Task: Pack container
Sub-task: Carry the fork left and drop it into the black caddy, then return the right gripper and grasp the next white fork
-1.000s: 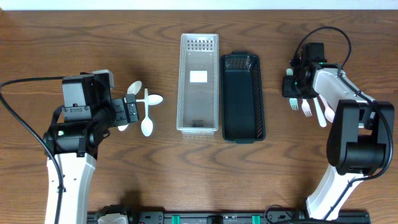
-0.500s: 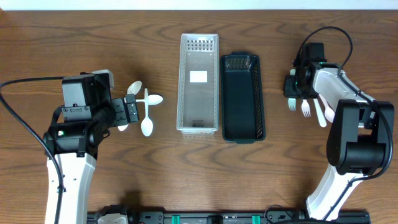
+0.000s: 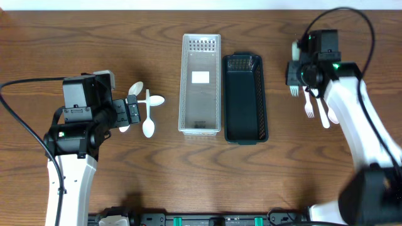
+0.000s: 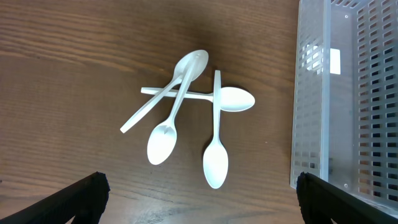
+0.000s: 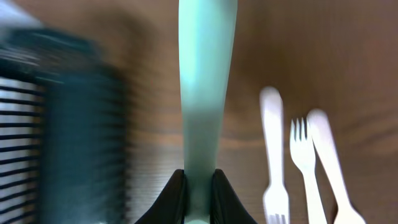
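Observation:
My right gripper (image 3: 301, 74) is shut on the handle of a pale fork (image 3: 294, 91) and holds it just right of the dark tray (image 3: 264, 100). In the right wrist view the handle (image 5: 205, 81) runs up from the closed fingers (image 5: 199, 186). Other white forks (image 3: 309, 107) lie on the table beside it and also show in the right wrist view (image 5: 302, 162). My left gripper (image 3: 133, 112) is open and empty over several white spoons (image 3: 148, 113). In the left wrist view the spoons (image 4: 214, 155) lie crossed above the open fingers (image 4: 200, 200).
A clear slotted basket (image 3: 184, 81) stands left of the dark tray, both lengthwise at the table's middle. Its wall shows at the right of the left wrist view (image 4: 311, 112). The dark tray is blurred at the left of the right wrist view (image 5: 68, 124).
My right gripper has risen and moved toward the table's back with one fork, away from the other forks. The left arm and spoons have not moved.

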Motion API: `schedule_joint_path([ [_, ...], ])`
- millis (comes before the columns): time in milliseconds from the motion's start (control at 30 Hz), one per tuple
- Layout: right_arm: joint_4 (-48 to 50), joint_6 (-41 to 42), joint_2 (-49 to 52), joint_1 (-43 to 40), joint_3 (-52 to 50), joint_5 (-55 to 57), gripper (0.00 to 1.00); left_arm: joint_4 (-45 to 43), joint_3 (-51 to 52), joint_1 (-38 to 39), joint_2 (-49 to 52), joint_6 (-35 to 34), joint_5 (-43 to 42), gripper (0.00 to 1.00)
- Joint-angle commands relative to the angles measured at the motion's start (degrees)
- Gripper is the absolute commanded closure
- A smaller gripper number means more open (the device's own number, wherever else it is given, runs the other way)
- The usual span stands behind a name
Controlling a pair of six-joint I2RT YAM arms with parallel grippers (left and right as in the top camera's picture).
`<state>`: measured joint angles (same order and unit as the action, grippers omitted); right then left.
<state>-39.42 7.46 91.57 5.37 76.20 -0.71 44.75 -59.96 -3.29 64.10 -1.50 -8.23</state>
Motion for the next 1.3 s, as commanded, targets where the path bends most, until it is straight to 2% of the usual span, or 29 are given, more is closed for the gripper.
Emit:
schedule_joint_path([
  [0,-0.92,3.56,-6.49,4.85,1.01,-1.46,0.99,0.0,-1.03,-0.24,0.26,-0.07,-0.15,0.02],
  [100,-3.13,7.91,-8.72,9.31,0.98,-1.49,0.99,0.0,-1.03,-0.24,0.26,-0.04,-0.15,0.02],
  [267,-7.58,11.91,-6.49,15.02,-0.98,-0.59,0.99,0.0,-1.03,-0.24,0.26,-0.04,-0.15,0.02],
  [567,-1.68,14.38,4.96,22.03,-7.5,-0.98,0.98,0.0,-1.03,-0.24,0.26,-0.04,-0.15,0.02],
  [633,-0.5,14.36,6.47,22.47,-7.48,-0.76,0.87,0.0,-1.03,-0.24,0.26,-0.07,-0.15,0.02],
  [700,0.07,14.36,6.19,22.34,-7.06,-0.72,0.64,0.0,-1.03,-0.24,0.26,-0.04,-0.15,0.02],
  [867,-0.46,12.07,0.15,19.8,-3.74,4.44,0.28,0.0,-1.03,-0.24,0.26,-0.04,-0.15,0.02],
  [967,-0.33,9.62,-5.53,16.22,-3.48,11.15,0.2,0.0,-1.03,-0.24,0.26,-0.07,-0.15,0.02],
  [1133,-1.14,0.55,-10.08,6.29,-3.52,15.5,0.24,0.0,-1.03,-0.24,0.26,-0.04,-0.15,0.02],
  [1267,-1.95,0.37,-8.81,-1.77,-4.7,13.33,0.23,0.0,-1.03,-0.24,0.26,-0.07,-0.15,0.02],
])
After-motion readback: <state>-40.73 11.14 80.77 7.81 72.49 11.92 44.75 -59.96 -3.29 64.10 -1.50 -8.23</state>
